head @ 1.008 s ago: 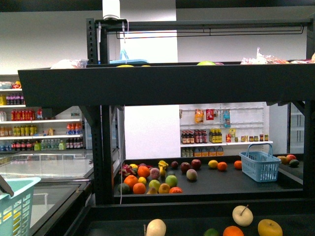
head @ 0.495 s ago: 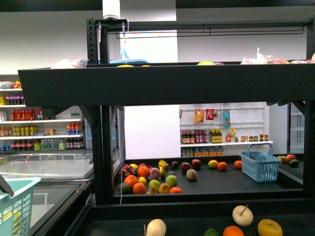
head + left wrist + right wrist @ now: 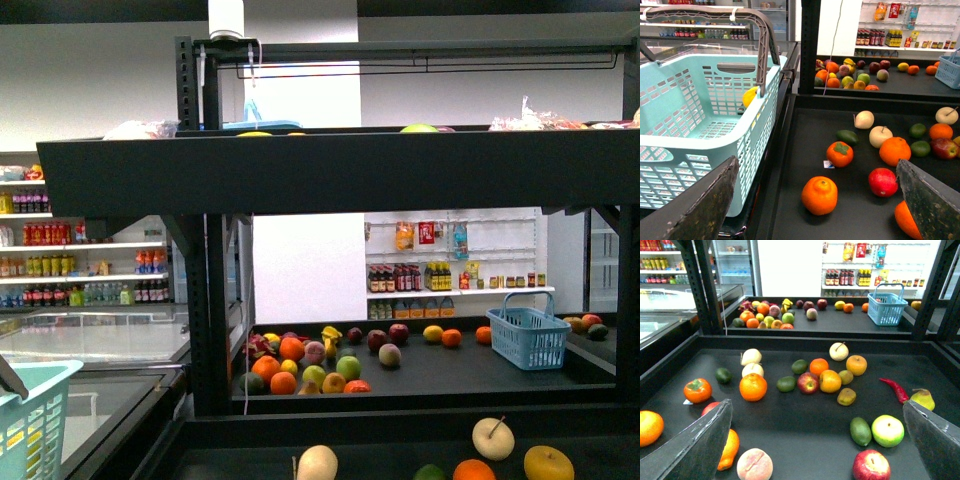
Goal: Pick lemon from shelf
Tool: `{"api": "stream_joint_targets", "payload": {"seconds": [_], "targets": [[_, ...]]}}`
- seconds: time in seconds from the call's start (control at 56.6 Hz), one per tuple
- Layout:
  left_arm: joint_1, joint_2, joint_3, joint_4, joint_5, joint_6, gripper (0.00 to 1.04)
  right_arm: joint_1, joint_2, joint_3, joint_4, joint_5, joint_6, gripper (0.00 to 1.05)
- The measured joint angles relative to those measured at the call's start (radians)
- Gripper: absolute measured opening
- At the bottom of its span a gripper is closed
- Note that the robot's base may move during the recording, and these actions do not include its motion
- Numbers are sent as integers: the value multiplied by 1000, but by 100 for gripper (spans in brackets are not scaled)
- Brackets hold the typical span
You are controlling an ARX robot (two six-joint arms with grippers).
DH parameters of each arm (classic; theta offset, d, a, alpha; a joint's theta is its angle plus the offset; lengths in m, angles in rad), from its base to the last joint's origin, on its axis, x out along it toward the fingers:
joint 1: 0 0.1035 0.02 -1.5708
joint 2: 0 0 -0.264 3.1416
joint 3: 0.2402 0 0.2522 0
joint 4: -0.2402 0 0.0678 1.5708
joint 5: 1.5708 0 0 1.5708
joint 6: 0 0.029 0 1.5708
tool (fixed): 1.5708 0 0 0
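The lemon [image 3: 856, 365], bright yellow and round, lies on the lower deck of the black shelf [image 3: 805, 435] beside a cream fruit with a stem and an orange. The front view shows the lemon [image 3: 548, 463] at the bottom right, below the shelf's [image 3: 340, 175] thick front edge. My right gripper [image 3: 817, 402] is open and hovers well short of the lemon, over bare deck, with nothing between its fingers. My left gripper [image 3: 817, 160] is open too, above an orange at the shelf's [image 3: 805, 130] left end. Neither gripper appears in the front view.
A teal basket [image 3: 700, 115] with a raised handle sits left of the deck and holds a yellow fruit [image 3: 750, 96]. Oranges, apples, avocados, a peach [image 3: 754, 465] and a red chilli [image 3: 894, 388] are scattered over the deck. A blue basket [image 3: 886, 308] stands on the far rack.
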Motion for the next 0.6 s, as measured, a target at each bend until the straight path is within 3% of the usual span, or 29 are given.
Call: {"api": "stream_joint_targets", "payload": {"seconds": [0.601], "targets": [[0, 0, 0, 0, 0, 0, 97, 0, 0, 0, 0, 0, 0, 102]]}}
